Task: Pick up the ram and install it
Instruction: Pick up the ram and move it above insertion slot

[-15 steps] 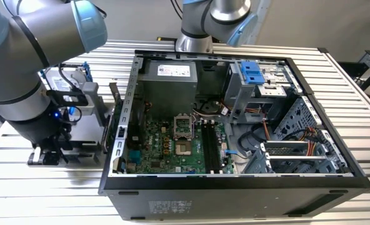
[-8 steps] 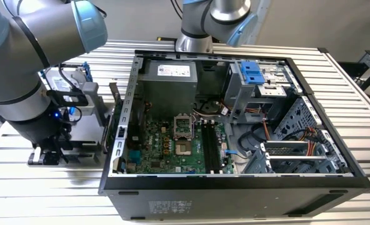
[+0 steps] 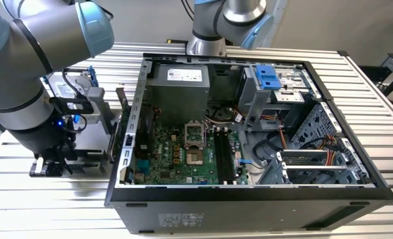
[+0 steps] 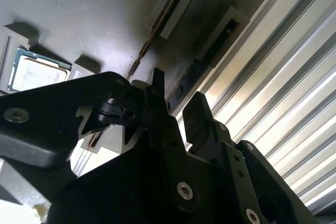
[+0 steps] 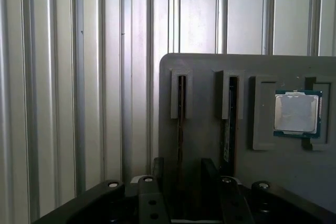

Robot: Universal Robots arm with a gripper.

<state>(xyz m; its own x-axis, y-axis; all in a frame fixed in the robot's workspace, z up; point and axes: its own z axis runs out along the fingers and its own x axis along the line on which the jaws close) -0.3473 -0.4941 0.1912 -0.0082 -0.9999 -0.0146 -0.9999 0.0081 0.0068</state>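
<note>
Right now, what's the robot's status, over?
Gripper open, low over the gray tray. Ram standing on edge in it, not gripped. Nothing seen blocking it.

One case (image 3: 249, 194), one motherboard (image 3: 170, 159), one tray (image 5: 205, 129). On the tray: two slots (image 5: 181, 95), two thin boards (image 5: 180, 135), one of them the ram (image 5: 227, 142), and one processor (image 5: 296, 113).

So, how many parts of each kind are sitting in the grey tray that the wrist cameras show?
Ram sticks, standing on edge in slots: 2
Processor chip: 1
Total: 3
</note>
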